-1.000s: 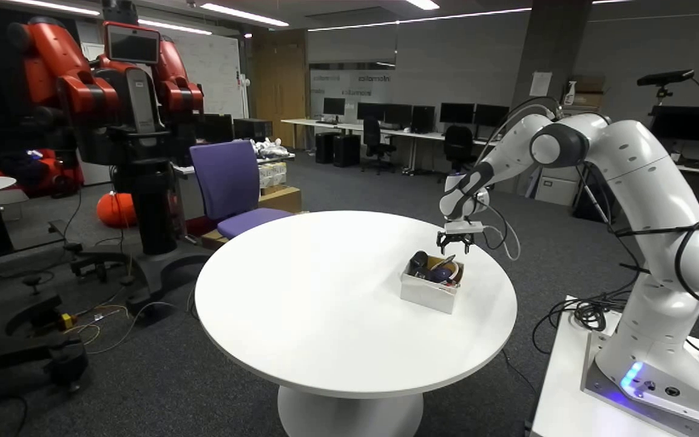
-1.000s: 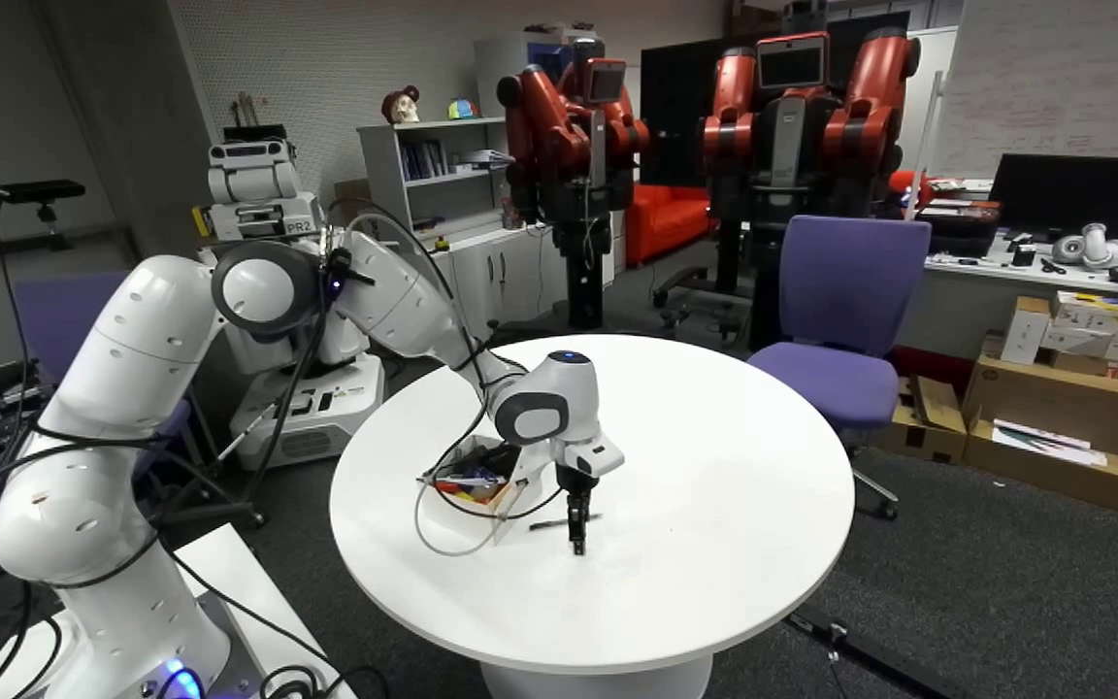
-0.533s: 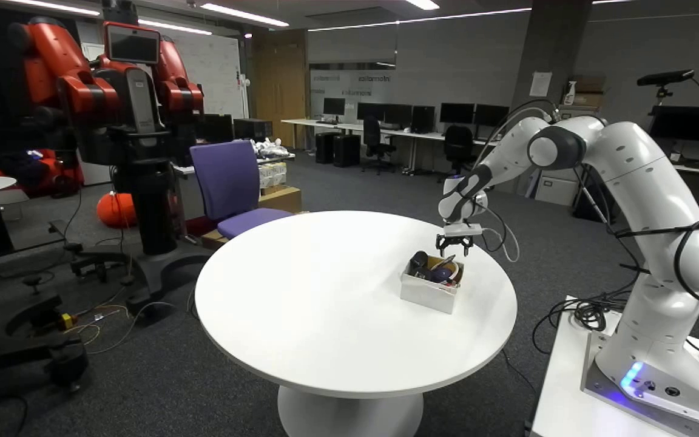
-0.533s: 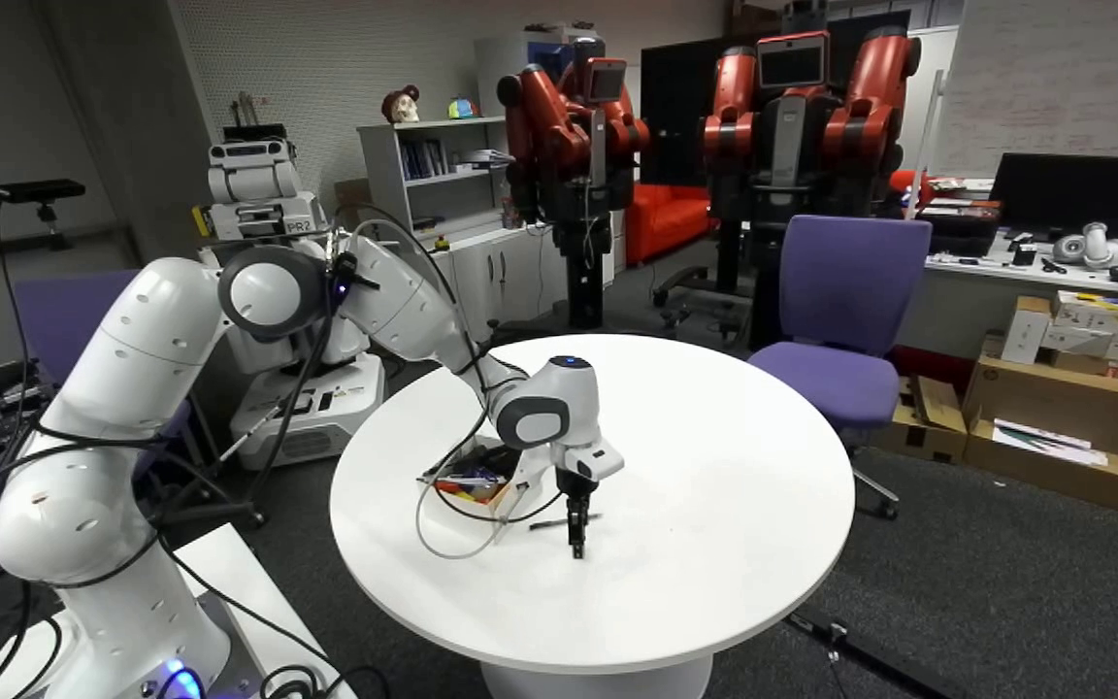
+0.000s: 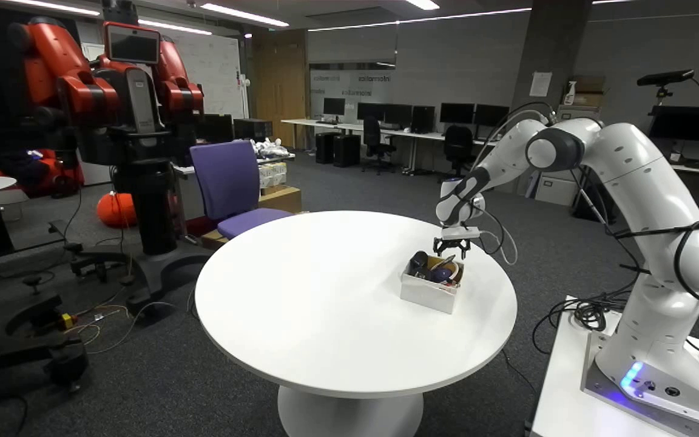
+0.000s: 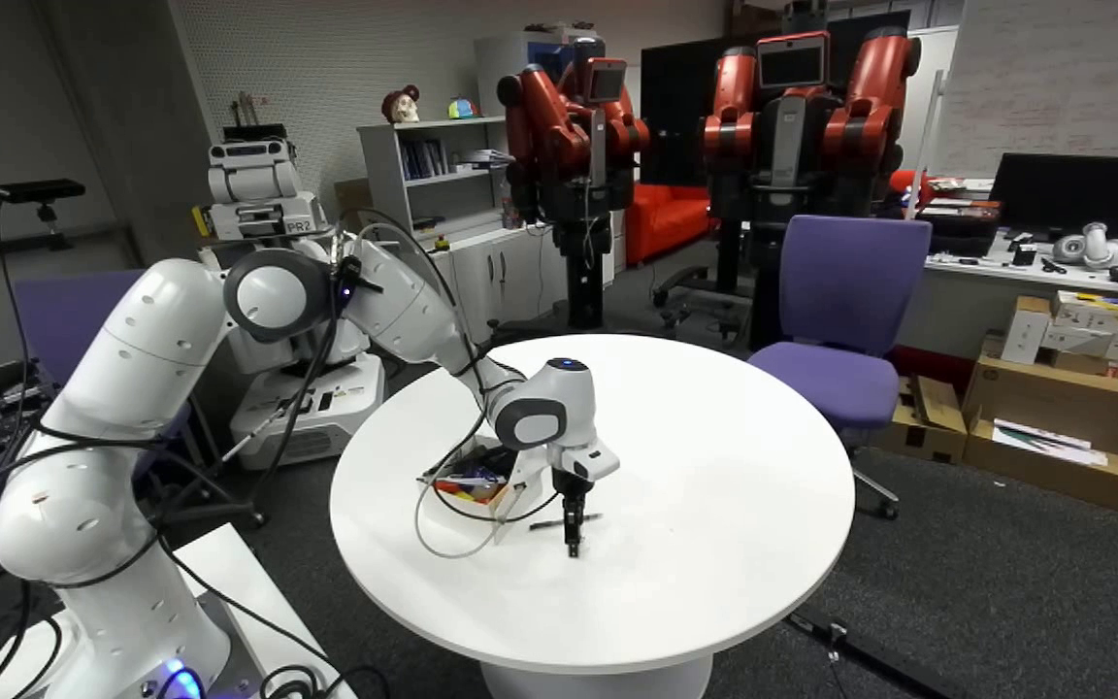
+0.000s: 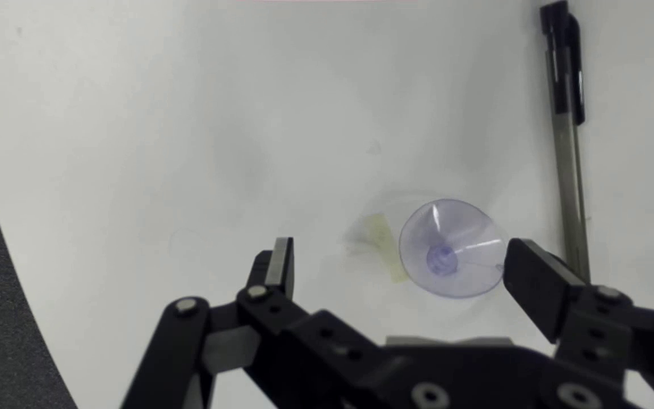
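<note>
Round white bench (image 5: 301,291) supports a filled box (image 5: 428,295), visible only in the exterior views. Tool (image 7: 399,250): jaws spread wide. Capped pen (image 7: 569,153) lies near one jaw. Only the wrist view resolves the clear suction cup (image 7: 453,248), appearing between the jaws.

There is one round surface (image 5: 301,291), and on it one clear suction cup (image 7: 452,250), one pen (image 7: 565,147), one yellowish strip (image 7: 384,241) and one box (image 5: 427,295) of several items (image 5: 440,274), too jumbled to count. An exterior view shows two red robots (image 6: 789,146), two purple chairs (image 6: 850,291), one whiteboard (image 6: 1054,87) and one skull (image 6: 407,109).
</note>
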You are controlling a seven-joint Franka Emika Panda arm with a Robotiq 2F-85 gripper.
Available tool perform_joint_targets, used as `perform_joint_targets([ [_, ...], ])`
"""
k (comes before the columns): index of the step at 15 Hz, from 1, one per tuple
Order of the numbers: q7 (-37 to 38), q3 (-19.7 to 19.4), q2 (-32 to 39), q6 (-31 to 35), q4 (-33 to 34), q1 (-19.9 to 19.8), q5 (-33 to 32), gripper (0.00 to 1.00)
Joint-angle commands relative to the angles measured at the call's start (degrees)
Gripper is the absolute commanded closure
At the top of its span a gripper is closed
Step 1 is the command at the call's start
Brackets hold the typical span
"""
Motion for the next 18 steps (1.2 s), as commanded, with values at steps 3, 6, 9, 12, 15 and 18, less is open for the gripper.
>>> perform_joint_targets([
  [3, 0.0, -0.2, 1.7, -0.4, 2.0, 0.2, 0.1, 0.3],
  [6, -0.1, -0.1, 2.3, -0.4, 2.4, 0.2, 0.1, 0.45],
  [9, -0.2, -0.1, 2.4, -0.4, 2.9, 0.3, 0.1, 0.71],
  [12, -0.4, -0.1, 1.8, 0.0, 2.3, 0.3, 0.2, 0.92],
  [15, -0.8, -0.3, 0.0, 0.8, 0.9, 0.2, 0.2, 0.98],
  [18, -1.5, -0.3, -2.8, 2.4, -1.4, 0.4, 0.2, 1.0],
])
